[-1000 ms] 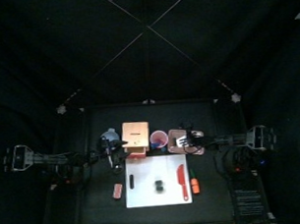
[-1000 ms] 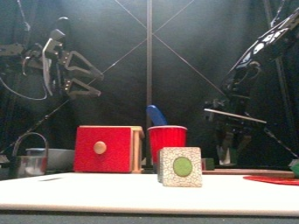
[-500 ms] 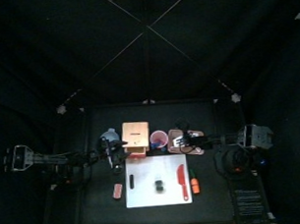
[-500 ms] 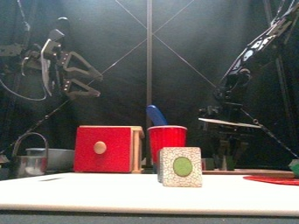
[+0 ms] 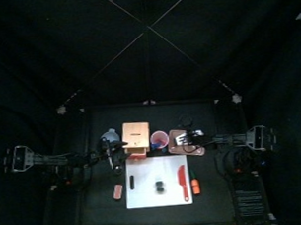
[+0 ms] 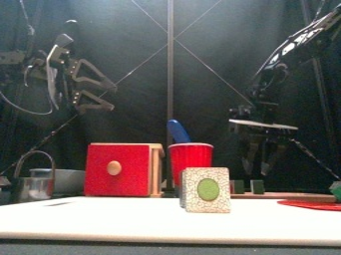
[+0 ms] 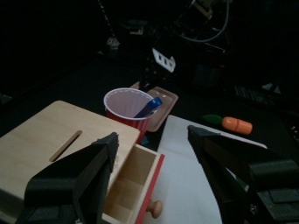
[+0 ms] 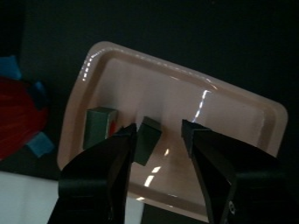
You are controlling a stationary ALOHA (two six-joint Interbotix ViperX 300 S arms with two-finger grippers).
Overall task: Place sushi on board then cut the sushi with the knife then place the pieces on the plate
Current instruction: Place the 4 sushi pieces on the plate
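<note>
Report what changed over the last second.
The right tool rose from the flat pink tray, jaws open; two dark green sushi pieces lie in it. The left tool, the sushi block on the white cutting board and the red cup stayed put.

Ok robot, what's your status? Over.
Left end effector open, high near box. Right end effector open above tray. Two sushi pieces in tray, third piece on board. Red knife beside it.

Left claw [image 7: 152,134] held high, jaws apart, right claw [image 8: 158,126] lower, jaws apart
</note>
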